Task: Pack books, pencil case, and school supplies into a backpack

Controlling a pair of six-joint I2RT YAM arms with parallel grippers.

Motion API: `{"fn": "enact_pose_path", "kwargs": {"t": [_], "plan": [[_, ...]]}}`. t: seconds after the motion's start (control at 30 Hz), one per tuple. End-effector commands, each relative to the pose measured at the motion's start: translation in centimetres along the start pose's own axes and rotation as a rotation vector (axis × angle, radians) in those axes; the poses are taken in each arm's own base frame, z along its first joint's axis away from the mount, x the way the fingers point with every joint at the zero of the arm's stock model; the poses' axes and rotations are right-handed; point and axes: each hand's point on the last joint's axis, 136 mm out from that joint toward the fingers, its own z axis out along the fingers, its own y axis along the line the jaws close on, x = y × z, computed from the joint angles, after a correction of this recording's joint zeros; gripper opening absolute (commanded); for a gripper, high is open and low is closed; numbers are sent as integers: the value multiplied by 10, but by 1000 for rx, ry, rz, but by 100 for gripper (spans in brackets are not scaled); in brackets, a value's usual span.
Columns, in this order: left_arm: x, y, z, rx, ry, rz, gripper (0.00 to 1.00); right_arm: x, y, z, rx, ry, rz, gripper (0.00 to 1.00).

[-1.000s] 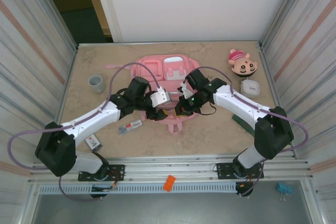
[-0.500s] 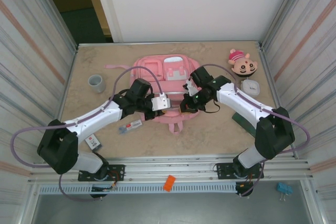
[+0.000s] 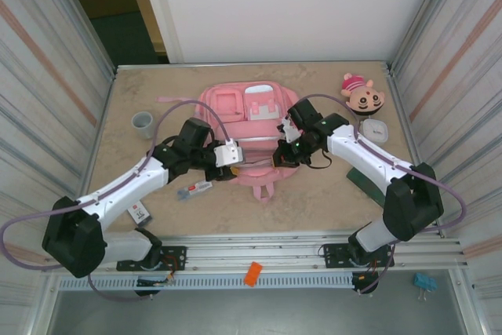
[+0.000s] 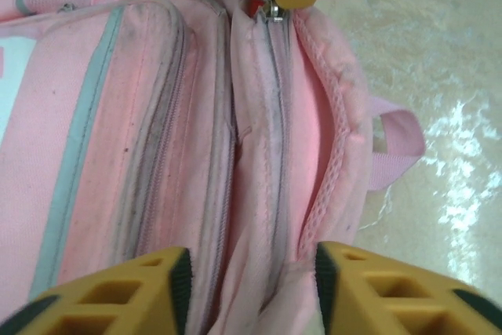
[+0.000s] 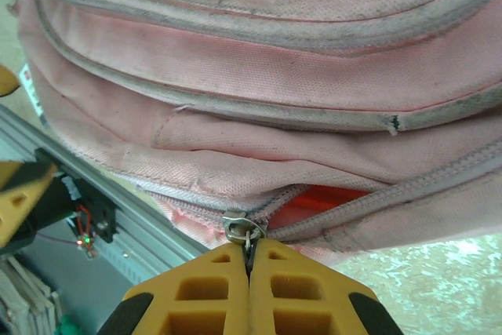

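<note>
Beige mottled table (image 3: 314,194), enclosed by ribbed metal side panels (image 3: 47,76), with a white board (image 3: 274,5) behind. The pink backpack (image 3: 247,111) lies mid-table. The right claw (image 5: 249,255) is clenched on its zip pull (image 5: 241,229). The left claw (image 4: 247,264) is released, astride the fabric.

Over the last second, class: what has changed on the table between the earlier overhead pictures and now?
The left gripper drew back toward the robot's left along the pink backpack's near edge, and its jaws now stand open over the fabric. The right gripper stayed shut on the zipper pull, moving a little to the right. The grey cup, plush head and grey-white stick pack stayed put.
</note>
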Motion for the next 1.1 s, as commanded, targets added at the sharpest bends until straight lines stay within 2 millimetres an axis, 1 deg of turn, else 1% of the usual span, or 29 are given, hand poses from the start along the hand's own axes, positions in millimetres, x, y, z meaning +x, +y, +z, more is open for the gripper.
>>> {"fn": "enact_pose_path", "kwargs": {"t": [0.0,0.07,0.1,0.17,0.3,0.33,0.4,0.47,0.5,0.53,0.57,0.63,0.73,0.83,0.97,1.07], "plan": [[-28,-1,-2,-28,-45,34,60,-2,28,-19,-112,-38,-30,0],[-39,0,5,-31,-56,40,66,-1,30,-22,-120,-34,-32,0],[-43,-1,9,-24,-57,43,67,1,31,-22,-123,-29,-34,0],[-45,4,20,-33,-44,43,67,3,34,-24,-125,-22,-43,0],[-33,21,45,-91,23,26,50,7,38,-28,-134,-15,-57,0],[-29,22,51,-85,39,28,44,8,40,-29,-143,-12,-60,0],[-28,17,55,-42,50,44,33,11,42,-31,-155,-4,-70,0],[-28,11,53,-10,50,59,22,13,34,-31,-120,0,-64,0],[-27,8,51,2,50,75,12,14,28,-31,-91,0,-59,0],[-24,5,48,9,53,87,5,15,19,-30,-51,2,-49,0],[-21,1,46,16,59,96,1,15,11,-30,-12,1,-38,0],[-12,-4,38,27,78,103,0,15,-8,-31,79,-5,-22,0],[6,-9,25,31,120,96,0,13,-26,-34,170,-23,-7,0],[16,-14,12,33,126,97,0,10,-36,-33,213,-39,-1,0],[23,-19,0,29,119,101,0,3,-47,-31,274,-56,7,0],[24,-21,-7,24,106,98,0,-2,-48,-27,274,-63,6,0]]}}
